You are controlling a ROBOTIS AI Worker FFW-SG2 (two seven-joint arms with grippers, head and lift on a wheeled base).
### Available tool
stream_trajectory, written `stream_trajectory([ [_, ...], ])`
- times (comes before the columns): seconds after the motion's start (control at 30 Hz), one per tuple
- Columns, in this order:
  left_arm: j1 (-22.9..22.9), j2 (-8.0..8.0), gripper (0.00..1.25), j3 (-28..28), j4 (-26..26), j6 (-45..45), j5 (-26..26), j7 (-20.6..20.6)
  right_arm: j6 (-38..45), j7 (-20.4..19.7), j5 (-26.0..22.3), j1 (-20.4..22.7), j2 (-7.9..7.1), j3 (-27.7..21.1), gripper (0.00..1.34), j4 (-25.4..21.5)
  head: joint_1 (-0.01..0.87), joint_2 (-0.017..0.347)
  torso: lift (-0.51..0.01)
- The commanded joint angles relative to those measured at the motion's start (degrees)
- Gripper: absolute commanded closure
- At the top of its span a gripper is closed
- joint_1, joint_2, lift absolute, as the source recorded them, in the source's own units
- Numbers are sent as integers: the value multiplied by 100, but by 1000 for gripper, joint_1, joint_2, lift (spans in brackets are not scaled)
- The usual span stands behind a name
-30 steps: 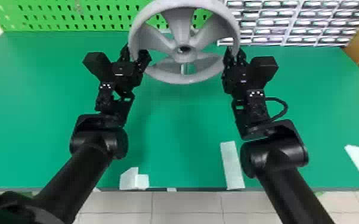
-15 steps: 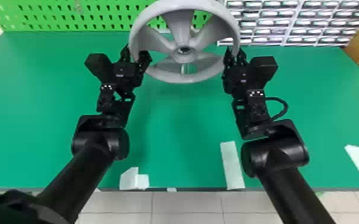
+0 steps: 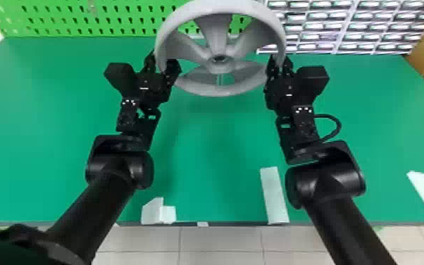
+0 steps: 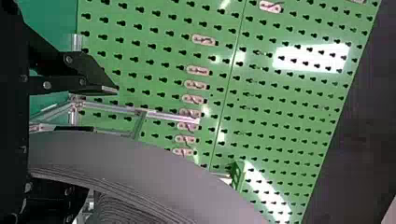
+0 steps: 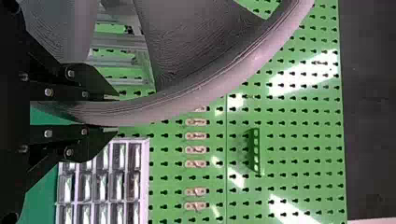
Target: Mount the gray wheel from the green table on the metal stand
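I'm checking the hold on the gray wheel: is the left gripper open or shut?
Partly shut: a gap shows between one finger of the left gripper and the gray wheel's rim.

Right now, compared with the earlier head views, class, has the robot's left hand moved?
Yes, slightly: the left hand has shifted toward the robot's right, judged against the white tape below it in that view, which sits unchanged.

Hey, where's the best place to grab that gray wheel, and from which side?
Probably the rim, at its left and right, from the robot's side, one finger inside and one outside: it's a narrow band, and gaps between the spokes leave finger room.
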Motion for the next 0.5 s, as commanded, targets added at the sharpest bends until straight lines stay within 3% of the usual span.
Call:
stream_trajectory([
  [0.0, -13, -14, 857, -15, -1, 0, -70, 771, 0, -509, 7, -11, 14, 24, 1179, 6, 867, 52, -100],
  [0.47, -4, -14, 854, 46, -10, 79, -141, 894, 123, -553, 7, -81, 23, 59, 1179, 6, 867, 52, -100],
])
